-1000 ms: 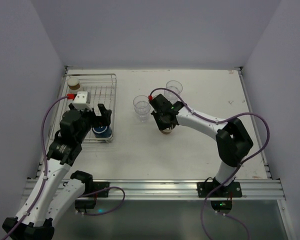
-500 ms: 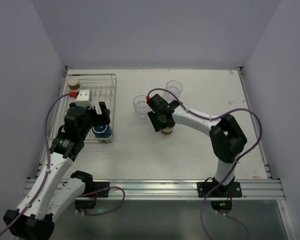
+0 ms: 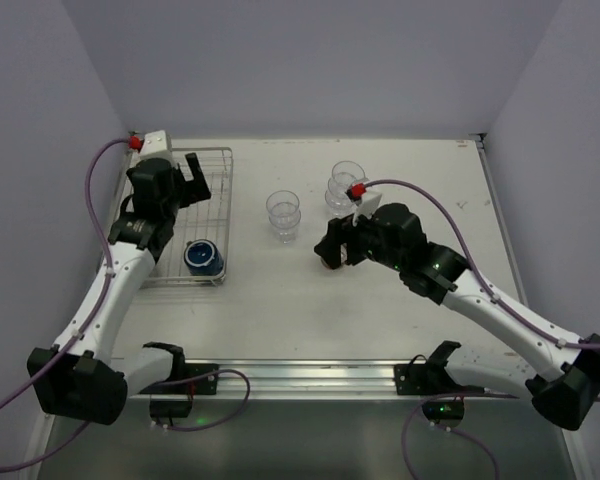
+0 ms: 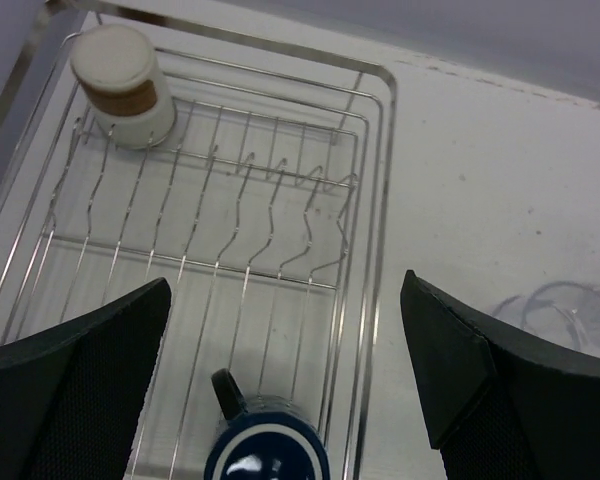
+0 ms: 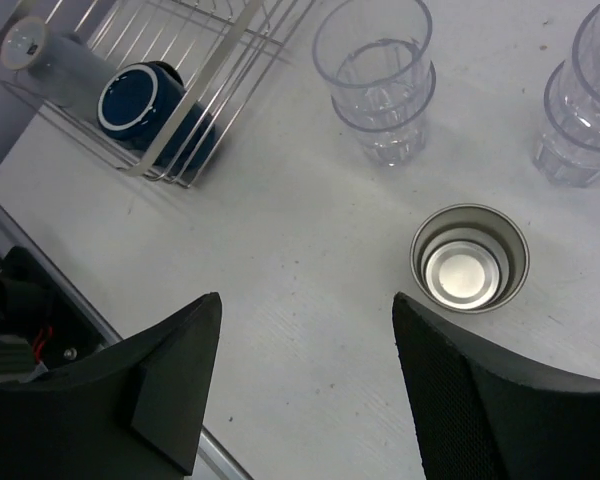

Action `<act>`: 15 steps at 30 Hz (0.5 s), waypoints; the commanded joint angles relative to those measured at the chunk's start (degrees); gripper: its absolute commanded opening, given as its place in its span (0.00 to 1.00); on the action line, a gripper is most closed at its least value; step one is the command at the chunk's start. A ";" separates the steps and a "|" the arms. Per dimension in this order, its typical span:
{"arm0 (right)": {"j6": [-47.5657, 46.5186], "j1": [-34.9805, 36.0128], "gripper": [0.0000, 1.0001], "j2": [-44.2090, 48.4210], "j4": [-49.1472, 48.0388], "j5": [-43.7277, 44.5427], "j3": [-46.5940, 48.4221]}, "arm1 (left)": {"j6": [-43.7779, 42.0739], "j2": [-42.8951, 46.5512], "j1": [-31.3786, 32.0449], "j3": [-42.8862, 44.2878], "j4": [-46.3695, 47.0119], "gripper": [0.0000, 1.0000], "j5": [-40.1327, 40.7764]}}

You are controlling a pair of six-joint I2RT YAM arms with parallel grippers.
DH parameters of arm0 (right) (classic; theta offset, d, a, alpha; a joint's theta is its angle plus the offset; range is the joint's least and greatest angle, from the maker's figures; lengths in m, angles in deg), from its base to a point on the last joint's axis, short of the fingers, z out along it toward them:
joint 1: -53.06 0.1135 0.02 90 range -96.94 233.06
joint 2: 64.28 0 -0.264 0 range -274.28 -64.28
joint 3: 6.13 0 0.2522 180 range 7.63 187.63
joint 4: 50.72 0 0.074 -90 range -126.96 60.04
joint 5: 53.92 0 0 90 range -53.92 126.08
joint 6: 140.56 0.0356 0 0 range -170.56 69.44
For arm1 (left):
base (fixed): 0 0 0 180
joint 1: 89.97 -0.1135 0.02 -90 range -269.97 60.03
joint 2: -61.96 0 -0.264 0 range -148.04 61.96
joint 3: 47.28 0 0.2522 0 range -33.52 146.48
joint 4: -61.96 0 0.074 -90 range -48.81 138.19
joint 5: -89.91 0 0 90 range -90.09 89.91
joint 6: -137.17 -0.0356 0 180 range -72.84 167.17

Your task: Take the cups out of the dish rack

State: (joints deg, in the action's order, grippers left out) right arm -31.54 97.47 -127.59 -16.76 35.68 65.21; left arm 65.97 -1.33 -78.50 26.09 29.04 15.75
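1. I am holding the left gripper (image 4: 285,285) over the dish rack (image 4: 385,200) with its jaws spread wide and nothing between them.
2. I am seeing the navy mug (image 4: 267,450) low in the gap between those jaws, inside the rack and not touched by either finger.
3. I am also seeing a tan cup with a cream base (image 4: 123,88) well ahead of the left-hand finger, standing in the rack's far corner.
4. I am keeping the right gripper (image 5: 305,310) above the table with its jaws parted and gripping nothing.
5. A grey-lined cup (image 5: 470,258) is sitting mouth up just ahead of the right-hand finger, outside the gap.
6. Two stacks of clear tumblers are standing further ahead of these jaws: one (image 5: 373,80) in line with the gap, the other (image 5: 590,95) off past the right-hand finger.
7. I am judging the task as well along: the tumblers and the grey-lined cup are out, while the mug, the tan cup and a pale see-through cup are left in the rack. My guess is the left arm is taking one next.
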 commanded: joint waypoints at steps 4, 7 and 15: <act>2.68 0.25 0.72 7.58 -12.91 -5.04 -8.89 | 2.90 -13.67 -11.46 9.28 5.70 1.00 2.44; 3.03 0.33 0.72 8.64 -14.57 -6.53 -10.03 | 1.23 -19.30 -13.92 12.36 9.22 0.99 2.35; 3.30 0.25 0.71 8.11 -15.99 -8.38 -11.18 | -1.14 -33.64 -19.80 19.48 11.77 0.96 -0.01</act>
State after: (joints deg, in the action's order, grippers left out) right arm -28.85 97.64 -120.14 -28.71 28.75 54.44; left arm 66.72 -31.78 -95.73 41.37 36.82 16.12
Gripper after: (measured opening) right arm 0.709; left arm 0.968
